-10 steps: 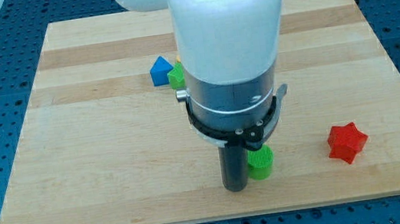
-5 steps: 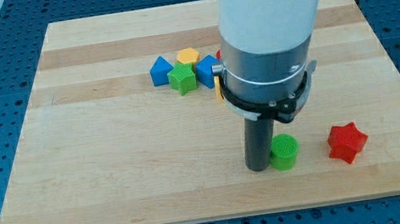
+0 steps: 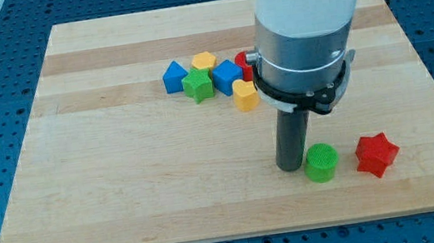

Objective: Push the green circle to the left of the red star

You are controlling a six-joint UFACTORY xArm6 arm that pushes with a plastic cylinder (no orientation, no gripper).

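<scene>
One arm: it carries no gripper – just a rod ending in my tip.
My tip: on the desk, touching the green circle on the view's left.
Green circle: just left of the red star – a narrow gap between.
Cluster: blue, green, yellow and red blocks toward the view's top.

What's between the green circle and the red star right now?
Nothing: in the camera view only a narrow strip of bare board separates the green circle from the red star.
</scene>
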